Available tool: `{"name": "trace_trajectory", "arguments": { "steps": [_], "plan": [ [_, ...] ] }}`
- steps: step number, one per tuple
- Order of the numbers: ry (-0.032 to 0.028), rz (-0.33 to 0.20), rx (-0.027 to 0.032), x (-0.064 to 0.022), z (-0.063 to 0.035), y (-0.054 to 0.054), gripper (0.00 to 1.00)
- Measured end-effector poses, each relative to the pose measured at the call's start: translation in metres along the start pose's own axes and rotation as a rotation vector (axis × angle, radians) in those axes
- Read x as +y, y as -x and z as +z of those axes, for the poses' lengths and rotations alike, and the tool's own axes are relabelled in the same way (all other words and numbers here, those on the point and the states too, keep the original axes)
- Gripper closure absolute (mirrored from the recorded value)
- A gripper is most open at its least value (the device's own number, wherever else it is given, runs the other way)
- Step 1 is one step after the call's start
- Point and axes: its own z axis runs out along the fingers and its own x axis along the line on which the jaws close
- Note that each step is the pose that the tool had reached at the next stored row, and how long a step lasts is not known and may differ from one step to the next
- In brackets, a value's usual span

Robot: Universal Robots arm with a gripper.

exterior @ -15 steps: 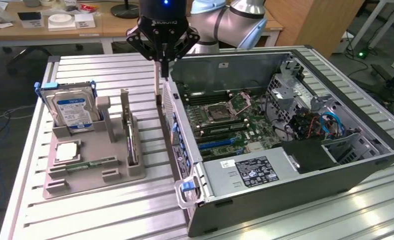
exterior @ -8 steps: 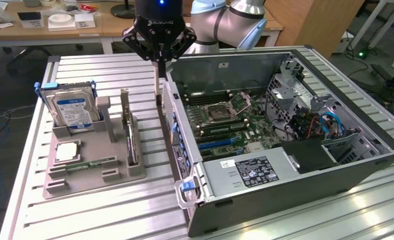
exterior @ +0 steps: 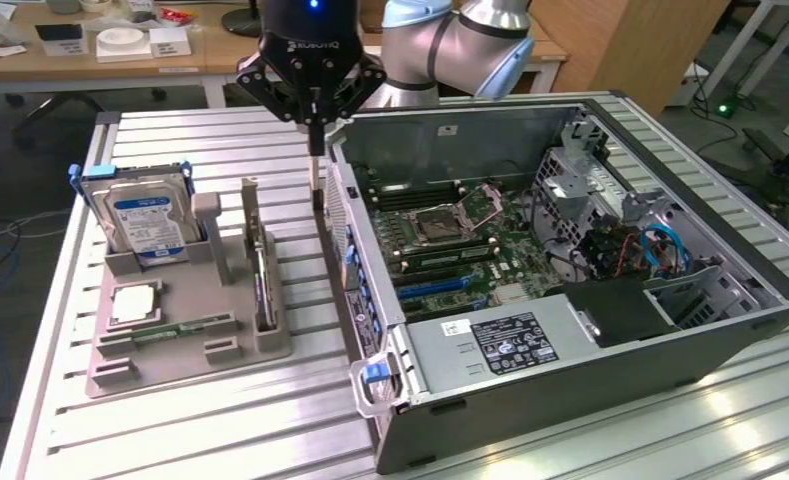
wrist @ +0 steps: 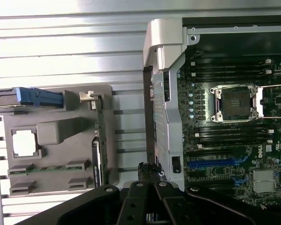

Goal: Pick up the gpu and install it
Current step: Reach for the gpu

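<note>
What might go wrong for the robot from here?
1. The gripper hangs shut between the grey holder and the computer case, close to its wall; a sideways drift might knock it.
2. The gpu stands on edge in the holder, untouched; a skewed grip might tilt or jam it.

**Layout on the counter, as seen in the exterior view**

The counter (exterior: 234, 420) carries a holder (exterior: 181, 362) at the exterior view's left and an open computer case (exterior: 714, 330) at its right. In the holder, the hard drive (exterior: 147, 225) stands at the far left. The gpu (exterior: 258, 260) stands on edge along the side nearest the case. The processor chip (exterior: 134, 300) lies in front of the drive, and the memory stick (exterior: 181, 327) lies in front of the chip. The claw (exterior: 314, 136) hangs over the gap between holder and case. The power supply (exterior: 501, 345) sits at the case's near end.
</note>
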Motion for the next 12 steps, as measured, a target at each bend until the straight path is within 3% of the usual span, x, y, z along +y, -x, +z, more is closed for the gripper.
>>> {"name": "trace_trajectory", "arguments": {
  "steps": [12],
  "plan": [
    [0.0, 0.0, -0.0001, -0.0009, -0.0003, -0.012, 0.9]
  ]
}}
